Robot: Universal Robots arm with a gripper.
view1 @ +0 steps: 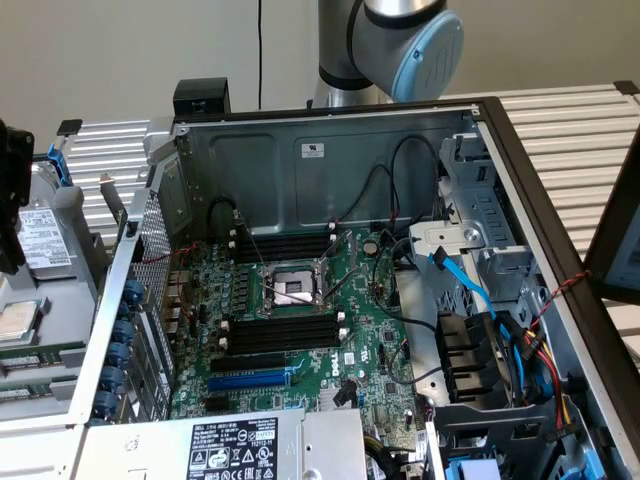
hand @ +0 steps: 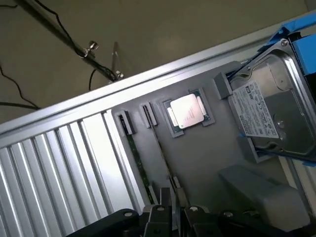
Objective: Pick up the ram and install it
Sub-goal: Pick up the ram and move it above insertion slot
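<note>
Two ram sticks stand on edge side by side in holders of a grey tray (hand: 197, 158): one ram stick (hand: 132, 150) dark green, the other ram stick (hand: 159, 145) thin and dark. My gripper (hand: 173, 215) hangs above the near end of the second stick, apart from it and holding nothing that I can see. In the exterior view the tray (view1: 60, 300) lies at the exterior view's left, outside the open computer case, with the green ram (view1: 40, 355) on it and my gripper's dark body (view1: 8, 200) above. Empty black memory slots (view1: 280, 330) flank the CPU socket (view1: 290, 290).
A CPU chip (hand: 187, 111) and a hard drive (hand: 271, 113) sit on the same tray. The case wall (view1: 125, 290) stands between tray and motherboard. Black cables (view1: 400, 190), a blue cable (view1: 465, 285) and a blue slot (view1: 250, 380) are inside the case.
</note>
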